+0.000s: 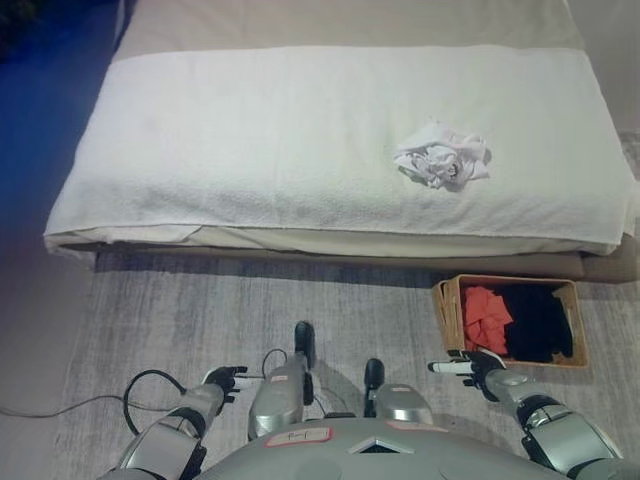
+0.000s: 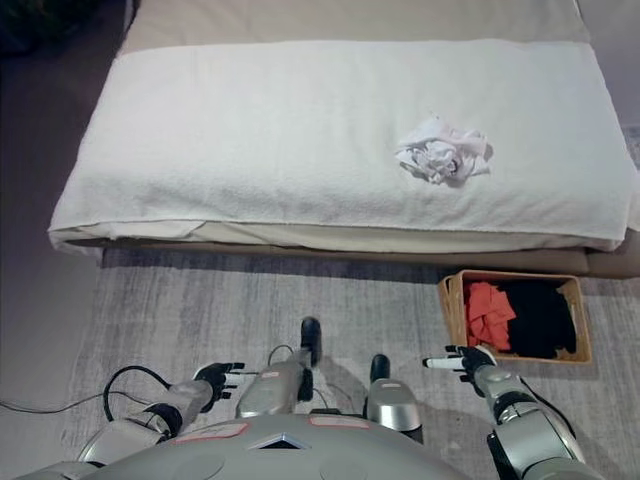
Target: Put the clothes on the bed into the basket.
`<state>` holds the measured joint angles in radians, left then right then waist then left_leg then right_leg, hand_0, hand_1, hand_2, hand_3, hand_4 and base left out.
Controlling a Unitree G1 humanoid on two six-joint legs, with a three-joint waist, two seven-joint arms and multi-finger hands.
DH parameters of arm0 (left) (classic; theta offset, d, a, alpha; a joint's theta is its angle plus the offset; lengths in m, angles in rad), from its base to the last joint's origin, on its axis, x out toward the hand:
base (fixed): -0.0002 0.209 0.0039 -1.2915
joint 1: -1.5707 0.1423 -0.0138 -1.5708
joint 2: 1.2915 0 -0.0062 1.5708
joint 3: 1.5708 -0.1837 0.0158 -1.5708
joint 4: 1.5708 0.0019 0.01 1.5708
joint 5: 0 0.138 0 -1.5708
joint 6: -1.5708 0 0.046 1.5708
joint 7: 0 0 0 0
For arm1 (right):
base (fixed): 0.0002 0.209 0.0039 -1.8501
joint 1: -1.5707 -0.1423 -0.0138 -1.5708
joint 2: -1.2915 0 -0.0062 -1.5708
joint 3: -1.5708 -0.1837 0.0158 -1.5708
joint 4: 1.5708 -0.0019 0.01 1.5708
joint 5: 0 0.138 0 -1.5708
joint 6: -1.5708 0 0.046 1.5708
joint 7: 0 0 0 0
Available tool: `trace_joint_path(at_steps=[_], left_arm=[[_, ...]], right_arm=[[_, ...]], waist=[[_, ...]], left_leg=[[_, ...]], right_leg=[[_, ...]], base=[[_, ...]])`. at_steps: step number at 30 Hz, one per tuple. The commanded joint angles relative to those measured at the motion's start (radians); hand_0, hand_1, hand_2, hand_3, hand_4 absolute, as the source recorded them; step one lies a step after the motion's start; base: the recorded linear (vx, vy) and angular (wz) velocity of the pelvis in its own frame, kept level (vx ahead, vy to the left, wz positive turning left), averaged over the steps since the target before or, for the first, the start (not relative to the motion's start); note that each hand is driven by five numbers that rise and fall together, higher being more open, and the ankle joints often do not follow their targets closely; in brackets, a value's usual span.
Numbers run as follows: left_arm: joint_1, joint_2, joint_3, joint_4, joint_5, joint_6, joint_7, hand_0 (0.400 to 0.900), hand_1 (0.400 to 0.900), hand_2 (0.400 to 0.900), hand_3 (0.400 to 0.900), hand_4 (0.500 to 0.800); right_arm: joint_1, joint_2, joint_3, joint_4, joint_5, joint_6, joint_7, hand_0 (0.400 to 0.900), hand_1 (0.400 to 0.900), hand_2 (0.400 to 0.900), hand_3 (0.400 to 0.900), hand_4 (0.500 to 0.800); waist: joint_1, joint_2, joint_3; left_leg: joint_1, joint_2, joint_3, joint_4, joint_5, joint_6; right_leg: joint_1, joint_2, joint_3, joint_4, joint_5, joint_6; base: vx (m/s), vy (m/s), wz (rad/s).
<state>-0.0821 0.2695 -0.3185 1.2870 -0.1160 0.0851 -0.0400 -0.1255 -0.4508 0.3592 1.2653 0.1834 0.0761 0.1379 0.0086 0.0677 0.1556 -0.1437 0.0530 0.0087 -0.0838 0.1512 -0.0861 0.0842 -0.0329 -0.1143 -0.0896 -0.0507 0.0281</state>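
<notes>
A crumpled white garment lies on the white bedcover, right of the middle. On the floor at the bed's right foot stands a brown wicker basket holding a red cloth and a black cloth. My right hand hovers low just in front of the basket's near left corner, fingers straight, holding nothing. My left hand hangs low at the lower left over the rug, fingers relaxed and empty. Both hands are well short of the white garment.
The low bed spans the whole width ahead, its near edge running across the middle of the view. A grey rug covers the floor between me and the bed. Bare floor lies at the left.
</notes>
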Motion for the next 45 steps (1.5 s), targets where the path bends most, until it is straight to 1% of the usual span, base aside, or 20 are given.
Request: trace_joint_path(at_steps=[1,4,7,8,11,15,16,17,18,19,21,23,25,27,28,30,34,36,39,45], left_arm=[[-0.021,0.043,0.009,0.0,-0.009,-0.016,0.004,0.9,0.9,0.9,0.9,0.8],[-0.02,0.056,0.014,0.002,-0.009,-0.019,0.006,0.9,0.9,0.9,0.9,0.8],[-0.039,0.075,0.008,-0.004,-0.007,-0.021,0.009,0.9,0.9,0.9,0.9,0.8],[-0.049,0.081,0.008,-0.007,-0.01,-0.022,0.01,0.9,0.9,0.9,0.9,0.8],[-0.056,0.095,0.008,-0.016,-0.014,-0.022,0.01,0.9,0.9,0.9,0.9,0.8],[-0.07,0.122,0.005,-0.019,-0.018,-0.019,0.012,0.9,0.9,0.9,0.9,0.8],[-0.072,0.127,0.006,-0.017,-0.017,-0.016,0.015,0.9,0.9,0.9,0.9,0.8],[-0.072,0.127,0.006,-0.017,-0.017,-0.016,0.015,0.9,0.9,0.9,0.9,0.8],[-0.073,0.133,0.011,-0.012,-0.016,-0.014,0.019,0.9,0.9,0.9,0.9,0.8],[-0.076,0.135,0.014,-0.011,-0.016,-0.016,0.019,0.9,0.9,0.9,0.9,0.8],[-0.084,0.138,0.018,-0.007,-0.022,-0.013,0.022,0.9,0.9,0.9,0.9,0.8],[-0.092,0.133,0.015,-0.003,-0.021,-0.012,0.021,0.9,0.9,0.9,0.9,0.8],[-0.1,0.13,0.013,0.003,-0.019,-0.015,0.021,0.9,0.9,0.9,0.9,0.8],[-0.107,0.129,0.015,0.007,-0.02,-0.018,0.022,0.9,0.9,0.9,0.9,0.8],[-0.109,0.13,0.017,0.009,-0.02,-0.018,0.021,0.9,0.9,0.9,0.9,0.8],[-0.098,0.134,0.03,0.01,-0.021,-0.022,0.016,0.9,0.9,0.9,0.9,0.8],[-0.058,0.121,0.033,0.017,-0.007,-0.027,-0.002,0.9,0.9,0.9,0.9,0.8],[-0.03,0.105,0.019,0.021,0.001,-0.028,-0.012,0.9,0.9,0.9,0.9,0.8],[0.002,0.084,-0.009,-0.002,0.01,-0.034,-0.028,0.9,0.9,0.9,0.9,0.8],[0.002,0.038,-0.054,-0.003,-0.008,-0.036,-0.015,0.9,0.9,0.9,0.9,0.8]], right_arm=[[-0.012,-0.012,0.041,-0.02,-0.015,-0.013,0.013,0.9,0.9,0.9,0.9,0.8],[-0.013,0.0,0.049,-0.015,-0.025,-0.01,0.025,0.9,0.9,0.9,0.9,0.8],[-0.011,0.017,0.046,-0.011,-0.026,-0.009,0.031,0.9,0.9,0.9,0.9,0.8],[-0.008,0.024,0.044,-0.005,-0.028,-0.008,0.035,0.9,0.9,0.9,0.9,0.8],[-0.002,0.044,0.045,0.01,-0.036,-0.002,0.042,0.9,0.9,0.9,0.9,0.8],[-0.012,0.059,0.048,0.001,-0.031,-0.002,0.046,0.9,0.9,0.9,0.9,0.8],[-0.02,0.061,0.054,-0.001,-0.031,0.0,0.047,0.9,0.9,0.9,0.9,0.8],[-0.02,0.061,0.054,-0.001,-0.031,0.0,0.047,0.9,0.9,0.9,0.9,0.8],[-0.026,0.065,0.054,-0.007,-0.03,-0.005,0.04,0.9,0.9,0.9,0.9,0.8],[-0.03,0.066,0.056,-0.012,-0.032,-0.006,0.038,0.9,0.9,0.9,0.9,0.8],[-0.037,0.058,0.058,-0.026,-0.028,-0.005,0.038,0.9,0.9,0.9,0.9,0.8],[-0.058,0.043,0.057,-0.039,-0.028,-0.009,0.029,0.9,0.9,0.9,0.9,0.8],[-0.086,0.025,0.058,-0.065,-0.031,-0.014,0.017,0.9,0.9,0.9,0.9,0.8],[-0.113,0.007,0.057,-0.085,-0.035,-0.013,0.012,0.9,0.9,0.9,0.9,0.8],[-0.141,-0.021,0.051,-0.117,-0.039,-0.016,0.006,0.9,0.9,0.9,0.9,0.8],[-0.188,-0.08,0.047,-0.172,-0.056,-0.019,-0.008,0.9,0.9,0.9,0.9,0.8],[-0.275,-0.197,0.032,-0.236,-0.073,-0.039,-0.035,0.9,0.9,0.9,0.9,0.8],[-0.338,-0.236,0.054,-0.22,-0.088,-0.044,-0.045,0.9,0.9,0.9,0.9,0.8],[-0.44,-0.305,0.1,-0.275,-0.114,-0.053,-0.054,0.9,0.9,0.9,0.9,0.8],[-0.674,-0.334,0.219,-0.282,-0.159,-0.059,-0.099,0.9,0.9,0.9,0.9,0.8]], waist=[[0.028,-0.056,-0.027],[0.04,-0.076,-0.056],[0.041,-0.113,-0.072],[0.042,-0.125,-0.081],[0.042,-0.146,-0.111],[0.029,-0.165,-0.103],[0.025,-0.163,-0.095],[0.024,-0.163,-0.095],[0.023,-0.16,-0.082],[0.025,-0.154,-0.078],[0.021,-0.144,-0.065],[0.024,-0.133,-0.049],[0.018,-0.136,-0.033],[0.015,-0.144,-0.018],[0.013,-0.145,-0.013],[0.012,-0.152,-0.004],[0.015,-0.158,-0.021],[0.017,-0.141,-0.043],[0.013,-0.113,-0.068],[0.009,-0.07,-0.084]], left_leg=[[-0.168,-0.017,-0.041,0.052,0.017,-0.004],[-0.158,-0.02,-0.039,0.084,0.008,0.018],[-0.187,-0.053,-0.006,0.193,-0.04,0.04],[-0.192,-0.066,0.002,0.221,-0.071,0.054],[-0.176,-0.088,0.011,0.224,-0.111,0.075],[-0.122,-0.119,-0.002,0.194,-0.139,0.109],[-0.107,-0.119,-0.011,0.184,-0.141,0.115],[-0.107,-0.119,-0.011,0.184,-0.141,0.115],[-0.069,-0.121,-0.02,0.163,-0.151,0.123],[-0.043,-0.117,-0.022,0.148,-0.156,0.127],[0.014,-0.115,-0.038,0.111,-0.156,0.122],[0.041,-0.104,-0.038,0.105,-0.17,0.112],[0.051,-0.107,-0.045,0.112,-0.184,0.103],[0.065,-0.111,-0.049,0.12,-0.2,0.095],[0.069,-0.11,-0.047,0.125,-0.208,0.089],[0.085,-0.115,-0.049,0.135,-0.224,0.08],[0.115,-0.123,-0.055,0.123,-0.245,0.071],[0.133,-0.104,-0.066,0.109,-0.245,0.06],[0.139,-0.075,-0.079,0.096,-0.24,0.041],[0.14,-0.035,-0.08,0.066,-0.217,0.014]], right_leg=[[0.057,0.058,0.044,0.058,-0.124,-0.01],[0.083,0.026,0.072,0.064,-0.141,0.009],[0.074,-0.018,0.076,0.122,-0.153,0.036],[0.065,-0.034,0.077,0.15,-0.15,0.051],[0.025,-0.054,0.081,0.241,-0.109,0.081],[-0.073,-0.05,0.094,0.486,0.037,0.104],[-0.102,-0.043,0.085,0.543,0.06,0.1],[-0.102,-0.043,0.085,0.543,0.06,0.1],[-0.133,-0.034,0.057,0.618,0.059,0.099],[-0.162,-0.041,0.027,0.621,0.044,0.091],[-0.194,-0.045,-0.013,0.532,-0.031,0.066],[-0.206,-0.082,-0.058,0.415,-0.056,0.058],[-0.224,-0.106,-0.029,0.285,-0.009,0.076],[-0.24,-0.14,-0.002,0.178,0.069,0.103],[-0.262,-0.16,0.002,0.144,0.106,0.115],[-0.271,-0.175,-0.003,0.113,0.155,0.133],[-0.235,-0.172,0.009,0.099,0.169,0.139],[-0.217,-0.158,-0.002,0.099,0.154,0.13],[-0.196,-0.139,-0.013,0.092,0.127,0.114],[-0.179,-0.114,-0.038,0.063,0.101,0.093]], base=[[0.24,0.171,-0.64],[0.27,0.202,-0.46],[0.24,0.249,-0.21],[0.25,0.249,-0.19],[0.25,0.251,-0.01],[0.17,0.235,0.16],[0.08,0.148,0.14],[0.14,0.17,0.18],[0.18,0.164,0.15],[0.26,0.2,0.23],[0.21,0.087,0.2],[0.16,0.0,0.18],[0.11,-0.062,0.21],[0.09,-0.092,0.18],[0.1,-0.123,0.13],[0.12,-0.129,0.13],[0.15,-0.165,0.17],[0.21,-0.198,0.15],[0.16,-0.191,0.19],[0.1,-0.152,0.1]])
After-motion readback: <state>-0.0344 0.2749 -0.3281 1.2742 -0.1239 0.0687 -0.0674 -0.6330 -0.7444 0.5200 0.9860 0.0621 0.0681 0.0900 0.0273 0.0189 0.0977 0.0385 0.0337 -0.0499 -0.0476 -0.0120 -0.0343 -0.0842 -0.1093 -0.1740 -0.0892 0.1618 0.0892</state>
